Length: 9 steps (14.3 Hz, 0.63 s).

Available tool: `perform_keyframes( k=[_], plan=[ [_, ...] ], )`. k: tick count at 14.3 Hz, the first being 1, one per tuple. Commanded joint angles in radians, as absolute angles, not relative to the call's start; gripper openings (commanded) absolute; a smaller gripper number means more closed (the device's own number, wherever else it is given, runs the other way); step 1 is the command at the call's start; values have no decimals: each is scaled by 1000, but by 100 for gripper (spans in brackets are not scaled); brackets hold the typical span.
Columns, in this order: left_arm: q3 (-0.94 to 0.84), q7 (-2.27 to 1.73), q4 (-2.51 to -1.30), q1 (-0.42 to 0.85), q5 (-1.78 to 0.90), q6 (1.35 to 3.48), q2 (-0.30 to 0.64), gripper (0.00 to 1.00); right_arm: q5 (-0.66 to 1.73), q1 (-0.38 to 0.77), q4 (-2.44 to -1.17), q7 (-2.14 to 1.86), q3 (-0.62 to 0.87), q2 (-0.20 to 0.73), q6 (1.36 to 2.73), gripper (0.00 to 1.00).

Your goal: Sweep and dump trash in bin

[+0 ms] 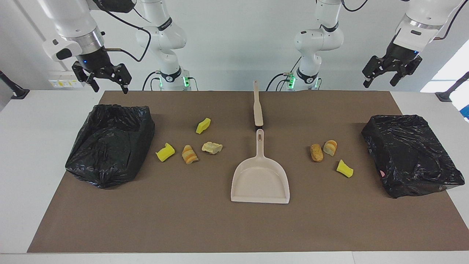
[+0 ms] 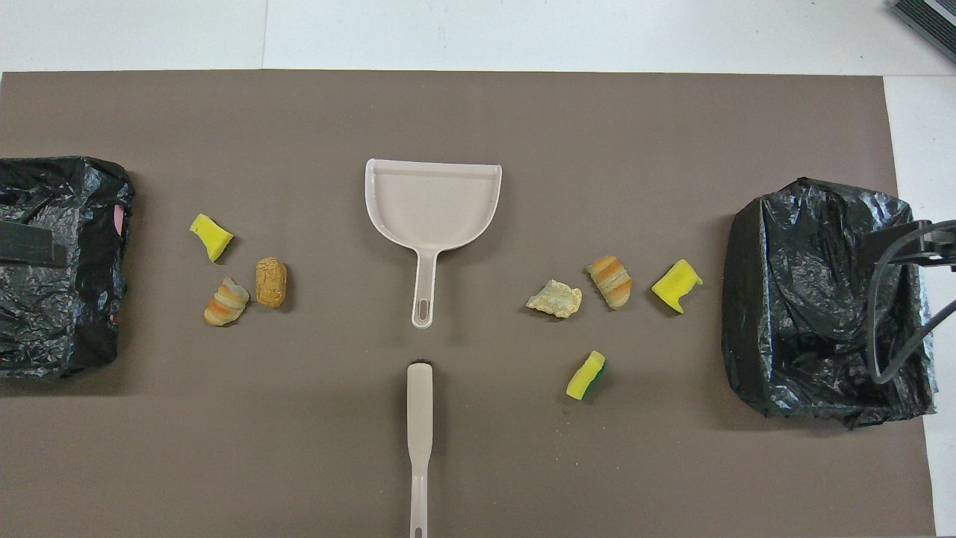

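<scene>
Waiting: both arms up, nothing held.
L end effector (image 1: pixel 388 73): raised over the desk edge at the left arm's end, fingers spread apart, empty.
R end effector (image 1: pixel 106 79): raised above the bin at the right arm's end, fingers apart, empty.
Trash, grp 1 (image 1: pixel 188 145): 4 pcs on brown mat (image 1: pixel 220 227) btw dustpan and the open bin; yellow foam chunk, striped bread lump, pale lump in a row, one more yellow chunk nearer the robots.
Trash, grp 2 (image 1: pixel 329 156): 3 pcs toward the left arm's end; two bread lumps just beside each other, yellow chunk farther from robots.
Dustpan (image 1: pixel 261 179): beige, flat on mat mid-desk, handle pointing to robots.
Brush (image 1: pixel 258 106): beige handle, lying in line w/ dustpan handle, nearer robots, small gap btw them.
Bin, R-arm end (image 1: pixel 110 145): black bag liner, mouth open upward.
Bin, L-arm end (image 1: pixel 410 154): black bag wrapped over it; cannot tell if open.
Desk (image 1: pixel 22 146): white, mat covers most of it.
</scene>
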<state>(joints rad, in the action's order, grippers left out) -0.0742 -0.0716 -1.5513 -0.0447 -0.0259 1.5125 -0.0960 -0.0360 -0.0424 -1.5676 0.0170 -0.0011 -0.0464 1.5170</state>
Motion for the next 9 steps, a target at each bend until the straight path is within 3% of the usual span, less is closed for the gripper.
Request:
perform_keyframes(
  k=[1, 9],
  plan=[
    [-69, -75, -1577, -38, -38, 1520, -115, 100, -9, -43, -1627, 43, 0, -95, 1511, 100],
    [-69, -74, -1591, -46, -38, 1532, -117, 100, 0, -43, -1623, 37, 0, -92, 1512, 100]
  ],
)
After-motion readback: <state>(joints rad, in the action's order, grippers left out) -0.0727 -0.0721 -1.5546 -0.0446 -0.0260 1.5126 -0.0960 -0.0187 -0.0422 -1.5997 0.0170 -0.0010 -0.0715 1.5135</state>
